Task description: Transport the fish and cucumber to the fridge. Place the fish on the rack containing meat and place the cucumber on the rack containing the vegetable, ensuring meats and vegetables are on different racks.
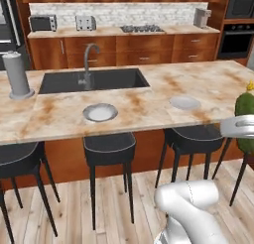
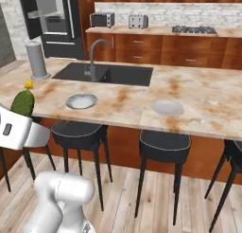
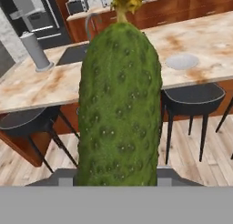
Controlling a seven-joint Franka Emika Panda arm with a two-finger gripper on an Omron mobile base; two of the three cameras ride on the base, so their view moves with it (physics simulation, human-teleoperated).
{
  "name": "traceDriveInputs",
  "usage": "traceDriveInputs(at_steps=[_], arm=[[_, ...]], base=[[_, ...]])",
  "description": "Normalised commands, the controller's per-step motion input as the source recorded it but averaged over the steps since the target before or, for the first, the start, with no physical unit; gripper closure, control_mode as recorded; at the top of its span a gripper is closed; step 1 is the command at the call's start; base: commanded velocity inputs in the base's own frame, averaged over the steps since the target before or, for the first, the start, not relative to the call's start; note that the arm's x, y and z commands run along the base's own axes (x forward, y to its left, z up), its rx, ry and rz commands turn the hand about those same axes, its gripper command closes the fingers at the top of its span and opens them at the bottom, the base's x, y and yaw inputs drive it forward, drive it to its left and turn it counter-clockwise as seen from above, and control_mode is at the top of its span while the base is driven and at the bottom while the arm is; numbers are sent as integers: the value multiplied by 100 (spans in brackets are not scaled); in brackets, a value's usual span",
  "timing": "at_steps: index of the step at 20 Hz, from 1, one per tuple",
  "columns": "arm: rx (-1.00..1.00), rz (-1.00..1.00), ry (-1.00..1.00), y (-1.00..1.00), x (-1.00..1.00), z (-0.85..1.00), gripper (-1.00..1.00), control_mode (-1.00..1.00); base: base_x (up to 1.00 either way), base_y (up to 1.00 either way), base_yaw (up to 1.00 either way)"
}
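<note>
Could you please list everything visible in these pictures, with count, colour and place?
bumpy dark green cucumber with a yellow tip: one, upright in the gripper, in front of the island
marble-topped island counter: one, beige and rust
round shallow plates: two, pale grey, on the island's near side
black sink with grey tap: one, set in the island
grey cylinder on a round base: one, island's left end
black stools: three or more, along the island's front
black fridge: one, back left
toasters: two, back counter
white arm: one, foreground
gripper: one, shut on the cucumber
</note>
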Motion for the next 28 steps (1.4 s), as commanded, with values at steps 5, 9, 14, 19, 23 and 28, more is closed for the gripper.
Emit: traceDriveInputs(at_steps=[5, 9, 14, 19, 23, 28], arm=[[0, 0, 0, 0, 0, 0, 100, 100], [0, 0, 0, 0, 0, 0, 100, 100], [0, 0, 0, 0, 0, 0, 100, 100], [0, 0, 0, 0, 0, 0, 100, 100], [0, 0, 0, 0, 0, 0, 100, 100], [0, 0, 0, 0, 0, 0, 100, 100]], base=[[-61, 100, 0], [-23, 100, 0], [-7, 100, 0], [0, 100, 0], [0, 100, 0], [11, 100, 0]])
